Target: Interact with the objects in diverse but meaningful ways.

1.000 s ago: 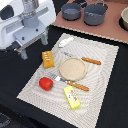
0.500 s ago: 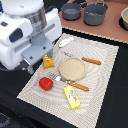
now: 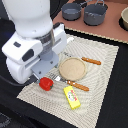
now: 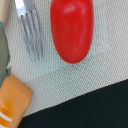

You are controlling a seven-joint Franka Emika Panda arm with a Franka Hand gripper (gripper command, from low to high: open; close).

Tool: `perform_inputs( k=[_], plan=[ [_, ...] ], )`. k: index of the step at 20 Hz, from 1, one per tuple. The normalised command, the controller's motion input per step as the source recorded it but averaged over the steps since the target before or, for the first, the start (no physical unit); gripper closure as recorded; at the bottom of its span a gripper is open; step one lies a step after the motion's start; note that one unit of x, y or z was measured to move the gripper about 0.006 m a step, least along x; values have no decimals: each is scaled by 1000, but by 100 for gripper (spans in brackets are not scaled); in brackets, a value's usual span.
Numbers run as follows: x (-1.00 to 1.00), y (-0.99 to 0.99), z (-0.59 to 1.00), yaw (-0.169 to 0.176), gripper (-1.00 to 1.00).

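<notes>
The white wrist housing of my arm (image 3: 31,56) hangs low over the left part of the beige placemat (image 3: 100,95), and it hides the gripper's fingers. A red tomato (image 3: 46,83) lies just in front of it and fills much of the wrist view (image 4: 72,30). Close beside the tomato, the wrist view shows the corner of an orange-brown bread loaf (image 4: 12,102) and a metal fork (image 4: 29,30). The arm covers the loaf in the exterior view. A yellow packet with a red label (image 3: 72,97) lies on the mat towards the exterior view's right of the tomato. One finger appears at the left edge of the wrist view.
A tan round plate (image 3: 72,68) sits mid-mat, with wooden-handled cutlery behind it (image 3: 91,61) and in front of it (image 3: 79,86). Two grey pots (image 3: 71,11) (image 3: 95,13) and a bowl (image 3: 124,17) stand on the brown surface at the back. Dark table surrounds the mat.
The arm has come down and forward from the back left over the mat. It now covers the bread loaf and looms directly behind the tomato. The objects have not moved.
</notes>
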Motion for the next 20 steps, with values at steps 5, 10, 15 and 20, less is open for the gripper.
perform_inputs(
  k=[5,10,15,20],
  plan=[
    [16,-113,-283,15,-100],
    [547,-280,155,-29,-100],
    [382,-251,26,-19,-100],
    [186,-97,-209,2,-100]
  ],
)
